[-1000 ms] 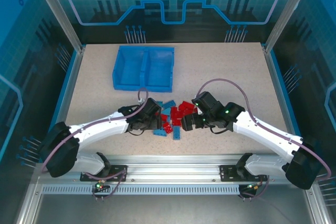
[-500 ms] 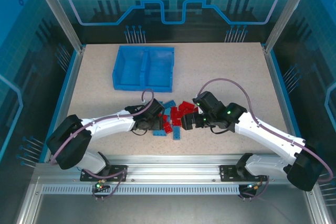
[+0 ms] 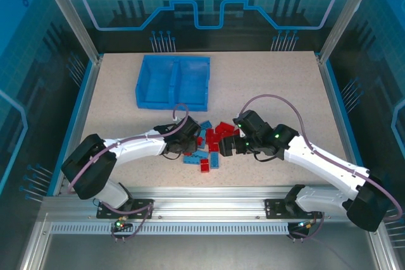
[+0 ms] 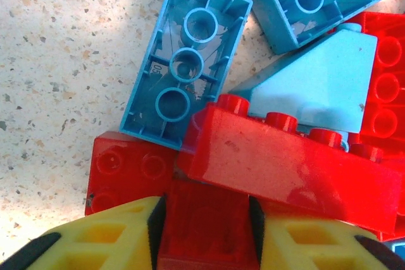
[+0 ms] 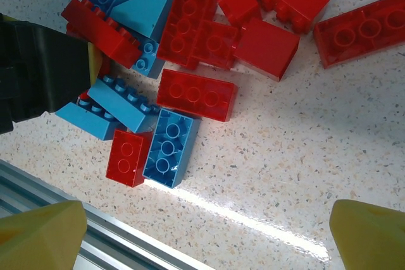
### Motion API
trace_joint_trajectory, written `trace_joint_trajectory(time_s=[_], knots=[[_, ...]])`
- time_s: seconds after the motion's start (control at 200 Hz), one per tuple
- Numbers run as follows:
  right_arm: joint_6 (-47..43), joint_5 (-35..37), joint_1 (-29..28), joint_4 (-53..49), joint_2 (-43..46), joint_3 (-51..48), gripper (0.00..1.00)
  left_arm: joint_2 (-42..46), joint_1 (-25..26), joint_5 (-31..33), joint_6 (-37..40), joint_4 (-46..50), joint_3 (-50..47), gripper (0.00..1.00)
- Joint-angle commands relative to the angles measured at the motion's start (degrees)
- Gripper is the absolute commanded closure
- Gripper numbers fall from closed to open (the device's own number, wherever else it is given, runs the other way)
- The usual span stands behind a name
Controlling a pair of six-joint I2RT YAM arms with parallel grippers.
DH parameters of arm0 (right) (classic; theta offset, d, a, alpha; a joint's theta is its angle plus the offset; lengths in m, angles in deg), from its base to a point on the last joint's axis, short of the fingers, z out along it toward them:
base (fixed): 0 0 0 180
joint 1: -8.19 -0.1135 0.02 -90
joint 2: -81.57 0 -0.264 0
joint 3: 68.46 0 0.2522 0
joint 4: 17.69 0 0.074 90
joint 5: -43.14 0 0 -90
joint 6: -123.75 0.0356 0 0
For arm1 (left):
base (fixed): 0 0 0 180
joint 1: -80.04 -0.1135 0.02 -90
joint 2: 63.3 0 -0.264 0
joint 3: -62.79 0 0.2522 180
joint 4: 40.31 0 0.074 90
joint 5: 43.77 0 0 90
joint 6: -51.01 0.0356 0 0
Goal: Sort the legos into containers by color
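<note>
Red and light blue legos (image 3: pixel 210 143) lie in a loose pile on the speckled table between my two grippers. My left gripper (image 3: pixel 190 143) is at the pile's left side. Seen from its wrist, the left gripper (image 4: pixel 204 222) is shut on a red lego (image 4: pixel 202 245), whose sides touch both yellow fingers (image 4: pixel 95 238). A longer red lego (image 4: pixel 297 162) lies tilted just ahead of it, next to an upturned blue lego (image 4: pixel 186 61). My right gripper (image 3: pixel 223 147) hovers over the pile's right side; its wrist view has the right gripper (image 5: pixel 205 238) open over bare table. The containers, one blue bin (image 3: pixel 172 97) with two compartments, stand at the back left.
An aluminium rail (image 3: pixel 209 197) runs along the table's near edge, close to the nearest legos (image 5: pixel 130 156). The left arm's black body (image 5: pixel 38 74) shows at the left of the right wrist view. Frame posts stand at the table's corners.
My left gripper has pushed right into the pile and closed on a red lego. A few legos slid toward the near edge. The right arm has barely moved.
</note>
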Motion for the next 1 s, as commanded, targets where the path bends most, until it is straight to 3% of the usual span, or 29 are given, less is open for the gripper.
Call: trace_joint_trajectory(time_s=[0.0,0.3,0.515,0.64,0.77,0.86,0.995], knots=[[1.24,0.69,-0.69,-1.26,1.38,-0.32,0.00,-0.88,-0.28,-0.38,-0.08,2.62,-0.91,0.65],[1.96,0.93,-0.70,-1.35,1.82,-0.15,0.00,5.73,-0.26,2.79,1.10,5.63,0.46,0.72],[2.36,1.08,-0.79,-1.53,2.42,0.45,0.00,13.24,-0.57,9.14,2.80,9.78,4.38,0.76],[2.49,1.36,-0.84,-1.13,2.46,1.06,0.00,14.80,-4.54,11.05,6.37,9.30,8.68,0.77],[2.32,2.12,-0.75,-0.99,1.83,2.06,0.00,11.67,-11.20,10.36,11.39,6.57,15.16,0.78],[2.23,2.55,-0.80,-0.92,1.13,2.56,0.00,6.49,-15.89,5.80,14.42,3.05,20.81,0.78],[2.06,2.94,-0.79,-0.56,-0.15,3.07,0.00,-6.54,-17.41,3.90,20.32,2.05,34.56,0.79]])
